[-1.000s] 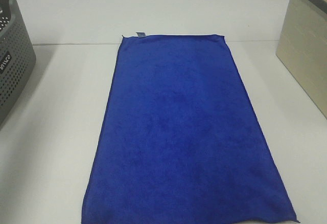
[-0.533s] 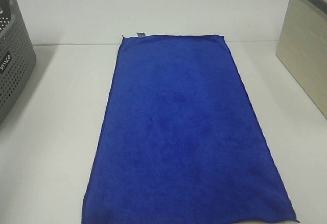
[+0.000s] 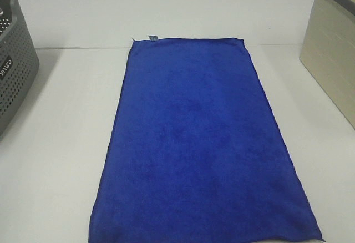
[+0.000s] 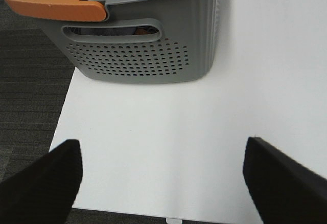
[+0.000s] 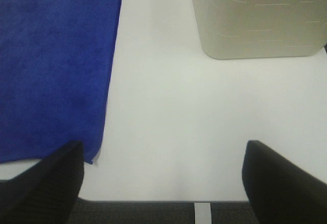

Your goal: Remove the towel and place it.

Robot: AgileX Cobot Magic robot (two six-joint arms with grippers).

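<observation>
The towel [image 3: 199,143] lies flat and spread out at the centre of the white desk [image 3: 61,143]. A grey perforated basket [image 3: 14,65] stands at 9 o'clock, a beige bin [image 3: 333,54] at 3 o'clock. Left gripper [image 4: 162,178] fingers [image 4: 46,183] are spread wide, holding nothing. Right gripper [image 5: 162,180] fingers [image 5: 278,183] are spread wide, empty, near the towel's corner.

Towel [image 3: 197,143]: royal-blue microfibre, rectangular, spread flat and unfolded on white desk [image 3: 61,143], long axis running away from camera, small tag at far corner
</observation>
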